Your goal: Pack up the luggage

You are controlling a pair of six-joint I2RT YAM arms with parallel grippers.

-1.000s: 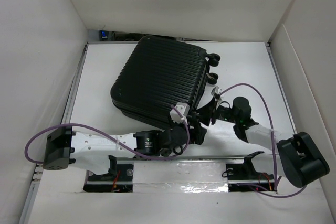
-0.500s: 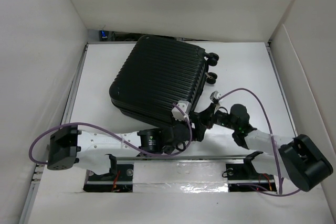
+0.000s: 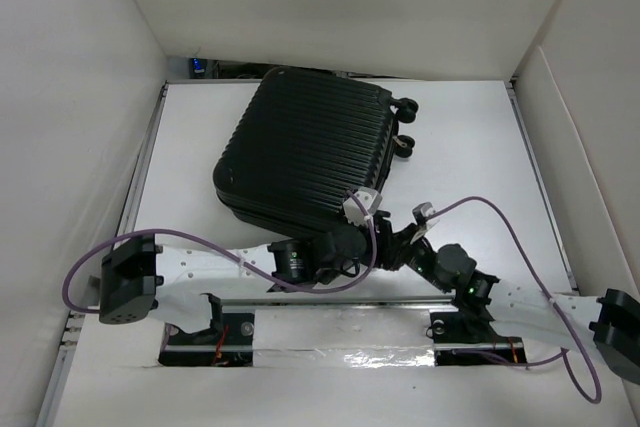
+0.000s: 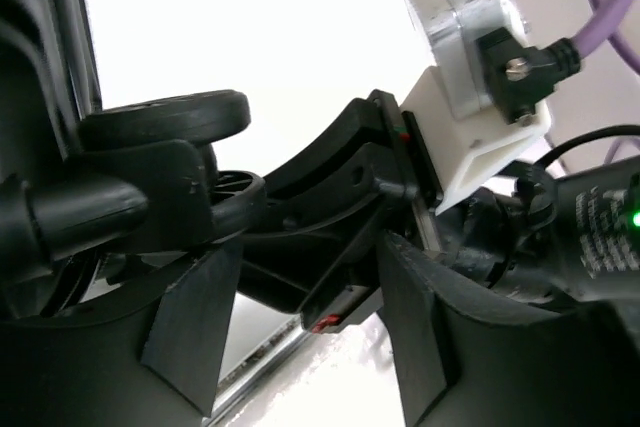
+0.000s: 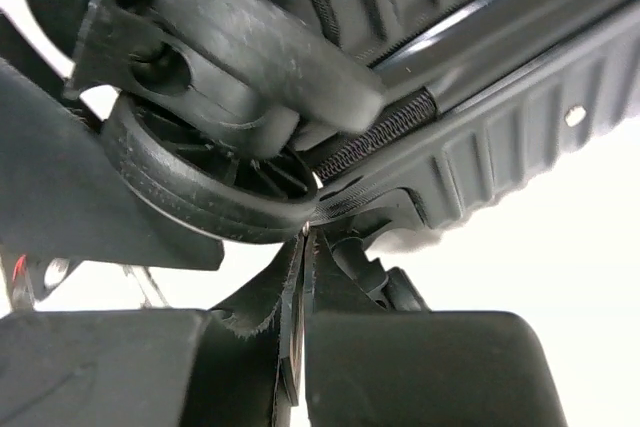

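Observation:
The luggage is a black ribbed suitcase lying shut and flat, turned at an angle, with two caster wheels at its far right. My right gripper is at the case's near right corner. In the right wrist view it is shut on the thin zipper pull, just below a caster wheel and the zipper. My left gripper sits beside it at the same corner. In the left wrist view it is open and empty, next to a caster wheel, with the right gripper's finger between its jaws.
White walls box the table in on the left, back and right. A metal rail runs along the near edge in front of the arm bases. The purple cables loop over both arms.
The right arm has drawn back toward the near edge, its gripper sliding back along the case's corner. The left gripper edged right. The suitcase has shifted slightly.

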